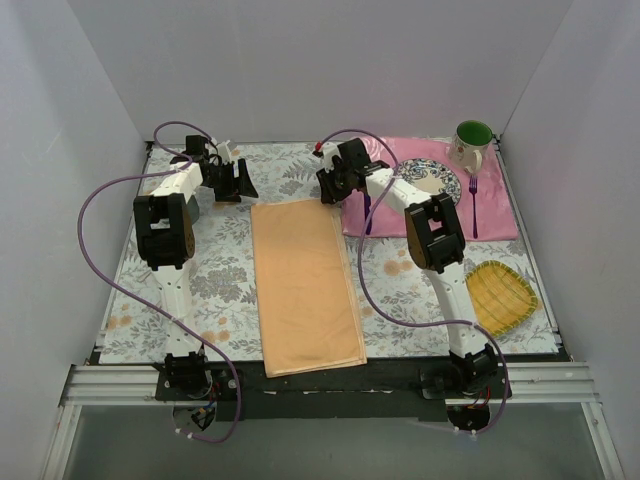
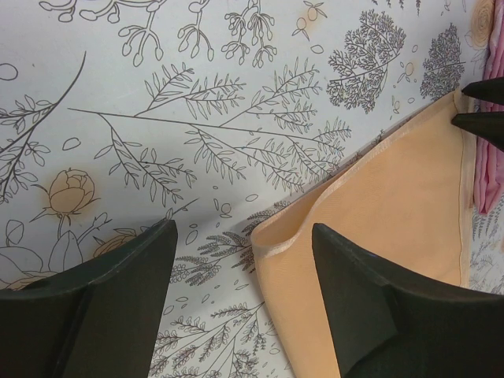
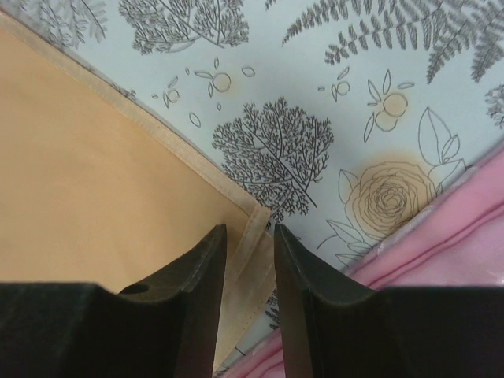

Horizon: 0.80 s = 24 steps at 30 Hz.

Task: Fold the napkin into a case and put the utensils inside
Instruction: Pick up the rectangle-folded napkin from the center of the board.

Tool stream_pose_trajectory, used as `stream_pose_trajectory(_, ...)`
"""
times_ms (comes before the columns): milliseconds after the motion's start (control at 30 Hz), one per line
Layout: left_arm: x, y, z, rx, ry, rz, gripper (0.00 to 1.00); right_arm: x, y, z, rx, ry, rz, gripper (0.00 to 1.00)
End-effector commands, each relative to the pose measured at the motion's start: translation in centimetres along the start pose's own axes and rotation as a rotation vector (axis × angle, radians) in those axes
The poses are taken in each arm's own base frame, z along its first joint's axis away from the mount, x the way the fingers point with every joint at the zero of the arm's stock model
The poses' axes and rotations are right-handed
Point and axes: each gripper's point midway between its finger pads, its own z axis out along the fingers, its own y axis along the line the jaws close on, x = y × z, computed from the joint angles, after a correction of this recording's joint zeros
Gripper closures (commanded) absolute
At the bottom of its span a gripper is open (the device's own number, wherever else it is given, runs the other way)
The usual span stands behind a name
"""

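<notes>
The napkin (image 1: 305, 285) in the middle of the frame is plain peach-orange, its hem a shade paler. The tablecloth (image 1: 225, 275) is pale grey-white, printed with dark grey line-drawn ferns, leaves and trees and with peach-tinted roses. At upper right the placemat (image 1: 495, 215) is pink; there the plate (image 1: 455, 186) has a dark blue patterned rim and a cream middle, the mug (image 1: 472, 142) is white outside and green inside, the fork (image 1: 473, 205) purple, the knife (image 1: 368, 214) darker purple. The ribbed mat (image 1: 500, 298) at lower right is yellow. The left arm (image 1: 175, 290) and right arm (image 1: 445, 290) are white with black joints; the left gripper (image 2: 244, 228) and right gripper (image 3: 249, 230) are black.
</notes>
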Motion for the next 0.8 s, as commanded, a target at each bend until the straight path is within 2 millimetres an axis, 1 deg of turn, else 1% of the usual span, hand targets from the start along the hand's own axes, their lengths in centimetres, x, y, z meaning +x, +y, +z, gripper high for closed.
stream_pose_trajectory(0,-1.0,-1.0,-1.4,0.013,-0.032,0.027,0.31,0.5,0.0,0.8,0.019,0.006,-0.040,0.61)
stream_pose_trajectory(133,-0.9,-0.9,-1.4,0.014,-0.029,0.020,0.31,1.3,-0.1,1.5,0.055,0.031,-0.084,0.64)
stream_pose_trajectory(200,-0.9,-0.8,-1.5,0.010,-0.031,0.020,0.31,2.3,-0.2,1.9,0.074,0.063,-0.100,0.68)
stream_pose_trajectory(267,-1.1,-0.7,-1.6,0.010,-0.037,0.019,0.30,3.0,-0.4,2.1,0.081,0.084,-0.110,0.69)
stream_pose_trajectory(333,-1.1,-0.6,-1.6,0.010,-0.037,0.016,0.30,3.3,-0.4,2.2,0.082,0.094,-0.113,0.74)
stream_pose_trajectory(400,-1.0,-0.5,-1.5,0.013,-0.034,0.012,0.30,3.3,-0.3,2.1,0.081,0.096,-0.117,0.83)
stream_pose_trajectory(433,-1.0,-0.6,-1.5,0.017,-0.032,0.012,0.30,3.2,-0.2,2.1,0.075,0.093,-0.116,0.85)
stream_pose_trajectory(533,-0.8,-0.6,-1.4,0.023,-0.028,0.007,0.30,1.8,0.4,1.5,0.049,0.062,-0.112,0.86)
stream_pose_trajectory(567,-0.8,-0.6,-1.4,0.023,-0.028,0.007,0.30,0.8,0.8,1.2,0.037,0.039,-0.113,0.86)
stream_pose_trajectory(633,-0.8,-0.6,-1.4,0.026,-0.027,0.007,0.30,-0.3,1.2,0.8,0.028,0.012,-0.122,0.84)
stream_pose_trajectory(667,-0.8,-0.6,-1.4,0.026,-0.029,0.008,0.30,-1.0,1.3,0.4,0.028,-0.003,-0.122,0.80)
stream_pose_trajectory(700,-0.8,-0.6,-1.4,0.025,-0.027,0.007,0.30,-1.2,1.4,0.4,0.029,-0.009,-0.123,0.70)
stream_pose_trajectory(733,-0.8,-0.6,-1.4,0.025,-0.028,0.007,0.30,-1.4,1.4,0.3,0.029,-0.015,-0.122,0.66)
stream_pose_trajectory(767,-0.8,-0.6,-1.4,0.025,-0.028,0.007,0.30,-1.5,1.3,0.3,0.030,-0.016,-0.120,0.65)
